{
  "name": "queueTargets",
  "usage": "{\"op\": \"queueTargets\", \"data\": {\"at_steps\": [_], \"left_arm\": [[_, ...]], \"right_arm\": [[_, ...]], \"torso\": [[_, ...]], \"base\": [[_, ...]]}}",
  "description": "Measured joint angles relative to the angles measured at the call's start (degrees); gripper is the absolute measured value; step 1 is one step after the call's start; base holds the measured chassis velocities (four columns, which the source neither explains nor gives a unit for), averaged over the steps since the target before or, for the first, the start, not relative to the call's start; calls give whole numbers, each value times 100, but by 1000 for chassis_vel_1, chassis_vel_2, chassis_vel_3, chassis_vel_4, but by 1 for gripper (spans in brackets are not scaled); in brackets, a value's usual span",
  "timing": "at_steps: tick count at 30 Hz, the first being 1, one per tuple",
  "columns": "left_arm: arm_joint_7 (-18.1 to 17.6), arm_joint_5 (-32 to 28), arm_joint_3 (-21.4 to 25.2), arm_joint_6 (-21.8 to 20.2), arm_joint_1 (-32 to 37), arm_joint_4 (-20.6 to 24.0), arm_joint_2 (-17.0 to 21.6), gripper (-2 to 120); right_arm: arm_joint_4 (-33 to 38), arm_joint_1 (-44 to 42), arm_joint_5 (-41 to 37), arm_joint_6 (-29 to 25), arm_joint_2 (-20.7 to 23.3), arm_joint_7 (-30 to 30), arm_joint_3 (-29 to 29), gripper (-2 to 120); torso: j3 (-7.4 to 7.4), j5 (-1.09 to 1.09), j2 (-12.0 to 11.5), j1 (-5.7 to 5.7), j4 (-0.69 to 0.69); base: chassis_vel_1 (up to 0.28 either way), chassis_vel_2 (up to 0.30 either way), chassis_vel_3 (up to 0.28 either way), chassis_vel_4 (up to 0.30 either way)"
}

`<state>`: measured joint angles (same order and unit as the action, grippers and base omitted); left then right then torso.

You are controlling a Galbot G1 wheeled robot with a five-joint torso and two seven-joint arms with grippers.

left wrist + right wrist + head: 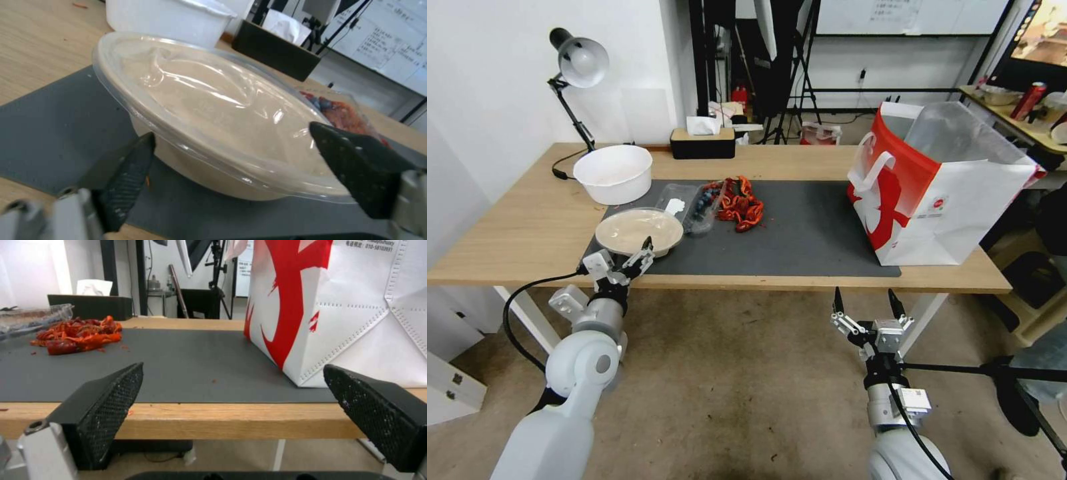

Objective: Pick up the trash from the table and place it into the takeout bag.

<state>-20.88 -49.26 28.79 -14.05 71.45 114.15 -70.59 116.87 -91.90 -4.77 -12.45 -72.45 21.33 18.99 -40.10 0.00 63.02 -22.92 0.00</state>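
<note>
- Left end effector (625, 262) spread wide at near bench edge, black fingers (126, 173) flanking the near side of the round lidded dish (639, 231); holding nothing, contact with dish not clear.
- In left wrist view, dish (213, 110) right in front of and between the open fingers, clear domed lid over beige contents, sitting on dark grey mat (53, 133).
- Right end effector (867, 313) spread wide, empty, below and in front of bench (527, 233) edge, well apart from the trash.
- In right wrist view, fingers (106, 403) level with the wooden bench front (213, 420); takeout bag (356, 306) standing ahead on the mat's end.
- Takeout bag (940, 187) upright at right end of mat (814, 233), white with red print, loop handles, clear liner sticking up out of the open top.
- Red-orange food scraps (742, 203) piled mid-mat, well apart from both end effectors; same pile (78, 335) in right wrist view.
- Clear plastic tray (694, 203) between dish and scraps, touching the scraps.
- White bowl (613, 173) behind dish, partly on bare wood, partly on the mat corner.
- Tissue box (702, 141) and desk lamp (577, 73) at back of bench.
</note>
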Motion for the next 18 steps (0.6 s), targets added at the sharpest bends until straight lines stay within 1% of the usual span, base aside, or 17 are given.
{"op": "queueTargets", "data": {"at_steps": [1,2,3,4,7,9,10,11,12,15,16,18], "left_arm": [[-29,-4,-1,-34,-12,-3,11,82],[-88,-13,-1,-109,-27,-5,33,75],[-134,-27,-1,-159,-34,-4,48,71],[-134,-27,-1,-159,-34,-4,48,71],[-317,-127,4,-352,-68,15,91,55],[-329,-136,7,-365,-71,17,92,54],[-353,-154,19,-395,-76,23,97,47],[-356,-157,38,-408,-76,24,109,42],[-356,-157,38,-408,-76,24,109,42],[-274,-157,55,-364,-57,23,130,29],[-274,-157,55,-364,-57,23,130,29],[-111,-134,74,-233,-48,14,143,20]], "right_arm": [[0,-2,5,0,-5,3,0,100],[0,-8,13,0,-19,8,-2,100],[0,-13,20,-1,-26,10,-3,100],[0,-13,20,-1,-26,10,-3,100],[-3,-28,46,-11,-58,17,-3,100],[-4,-29,48,-12,-60,18,-3,100],[-9,-33,53,-15,-69,23,-3,100],[-14,-36,59,-21,-79,32,-3,100],[-14,-36,59,-21,-79,32,-3,100],[-22,-36,63,-26,-92,43,-3,100],[-22,-36,63,-26,-92,43,-3,100],[-27,-36,64,-27,-95,45,-3,100]], "torso": [[0,0,0,0,0],[0,0,0,0,0],[0,0,0,0,0],[0,0,0,0,0],[0,0,0,0,0],[0,0,0,0,0],[0,0,0,0,0],[0,0,0,0,0],[0,0,0,0,0],[0,0,0,0,0],[0,0,0,0,0],[0,1,0,0,0]], "base": [[0,0,0,0],[0,0,0,0],[0,0,0,0],[0,0,0,0],[0,0,0,0],[0,0,0,0],[0,0,0,0],[0,0,0,0],[0,0,0,0],[0,0,0,0],[0,0,0,0],[0,0,0,0]]}}
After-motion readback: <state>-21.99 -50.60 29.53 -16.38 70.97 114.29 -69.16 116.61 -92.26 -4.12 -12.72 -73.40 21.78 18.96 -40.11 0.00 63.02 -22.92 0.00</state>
